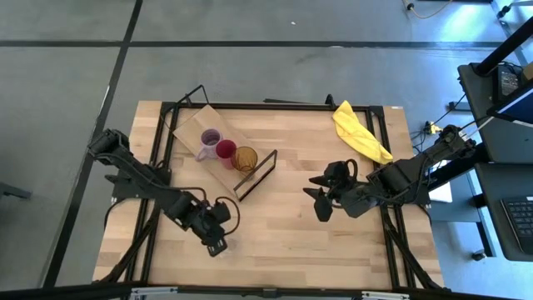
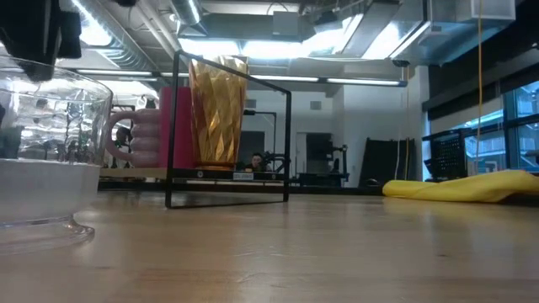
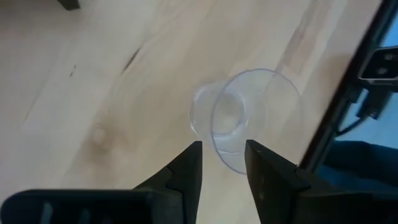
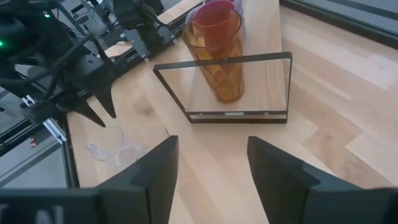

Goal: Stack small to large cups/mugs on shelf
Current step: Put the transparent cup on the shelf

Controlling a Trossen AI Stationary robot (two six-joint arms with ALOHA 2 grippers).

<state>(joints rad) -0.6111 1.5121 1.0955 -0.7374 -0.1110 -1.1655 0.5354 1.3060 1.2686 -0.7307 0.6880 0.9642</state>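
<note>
My left gripper (image 3: 222, 163) hangs just above the glass (image 3: 239, 118), fingers narrowly apart at its rim, holding nothing, near the table's front edge. Mug (image 1: 208, 142), red cup (image 1: 226, 152) and tumbler (image 1: 245, 158) line the shelf (image 1: 193, 123). Right gripper (image 1: 319, 192) waits part open mid-table.

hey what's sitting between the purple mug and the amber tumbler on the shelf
The red cup. In the high view it stands on the shelf in a row, with the purple mug on one side and the amber tumbler on the other.
</note>
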